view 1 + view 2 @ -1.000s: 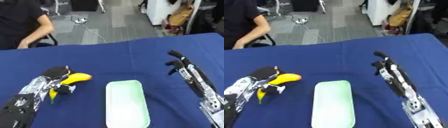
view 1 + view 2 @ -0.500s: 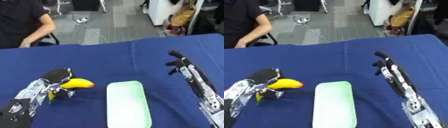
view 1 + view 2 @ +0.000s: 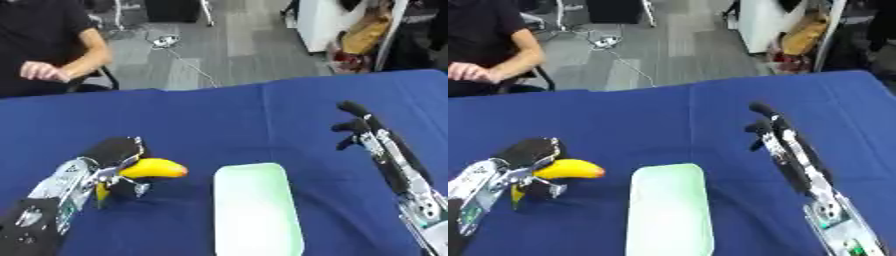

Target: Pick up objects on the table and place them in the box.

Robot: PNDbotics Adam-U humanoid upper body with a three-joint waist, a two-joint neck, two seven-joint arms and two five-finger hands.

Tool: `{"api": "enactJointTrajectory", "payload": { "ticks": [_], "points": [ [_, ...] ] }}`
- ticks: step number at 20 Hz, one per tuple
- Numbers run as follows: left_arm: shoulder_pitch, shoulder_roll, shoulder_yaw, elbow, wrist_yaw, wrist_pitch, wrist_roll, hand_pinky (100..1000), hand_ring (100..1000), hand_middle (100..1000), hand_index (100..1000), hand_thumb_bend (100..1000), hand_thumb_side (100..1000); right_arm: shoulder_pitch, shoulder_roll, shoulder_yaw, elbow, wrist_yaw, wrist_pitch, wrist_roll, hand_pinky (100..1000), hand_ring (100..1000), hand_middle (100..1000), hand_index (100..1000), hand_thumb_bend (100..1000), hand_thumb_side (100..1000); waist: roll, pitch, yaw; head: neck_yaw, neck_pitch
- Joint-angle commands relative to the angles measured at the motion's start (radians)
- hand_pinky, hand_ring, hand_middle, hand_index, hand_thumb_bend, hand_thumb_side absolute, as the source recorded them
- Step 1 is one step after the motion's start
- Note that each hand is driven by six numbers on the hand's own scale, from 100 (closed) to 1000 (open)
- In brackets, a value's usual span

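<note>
Banana (image 3: 150, 168) clasped in the left hand (image 3: 112, 159) above the blue tablecloth (image 3: 236, 115) — right hand (image 3: 359, 129) relaxed, grey floor (image 3: 227, 45) beyond.

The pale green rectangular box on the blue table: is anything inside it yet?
Nothing shows inside the pale green rectangular box; its floor looks bare. The yellow banana is outside it, held in the left hand. The right hand hangs open beside it.

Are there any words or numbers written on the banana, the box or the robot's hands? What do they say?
None can be read.
The banana in the left hand: plain yellow, no sticker visible.
The pale green box: no label visible.
The right hand: no markings visible.
The blue table: no print.
</note>
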Motion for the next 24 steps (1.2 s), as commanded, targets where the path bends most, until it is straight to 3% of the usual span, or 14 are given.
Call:
{"api": "enactJointTrajectory", "payload": {
  "ticks": [1,4,9,24],
  "points": [
    [-0.024,0.044,-0.008,-0.087,0.071,-0.024,-0.020,100,100,100,152,100,246,-0.007,-0.006,-0.009,-0.007,-0.004,0.001,-0.003,557,757,938,996,149,1000,-0.003,-0.036,0.003,-0.011,-0.012],
    [-0.054,0.071,-0.022,-0.205,0.170,-0.037,-0.049,100,100,100,151,100,252,-0.002,-0.006,-0.008,-0.002,-0.003,0.001,-0.003,557,758,938,996,141,1000,-0.001,-0.045,0.009,-0.012,-0.007],
    [-0.065,0.095,-0.042,-0.323,0.274,-0.010,-0.110,100,100,100,153,100,253,0.004,-0.006,-0.008,0.001,-0.003,0.001,-0.003,557,758,938,997,132,1000,0.003,-0.052,0.015,-0.016,-0.007],
    [-0.090,0.065,-0.101,-0.375,0.305,-0.030,-0.179,100,100,100,157,100,250,0.000,-0.003,-0.006,0.002,-0.002,0.000,-0.001,558,758,938,997,128,1000,0.008,-0.051,0.007,-0.016,-0.009]
  ]
}}
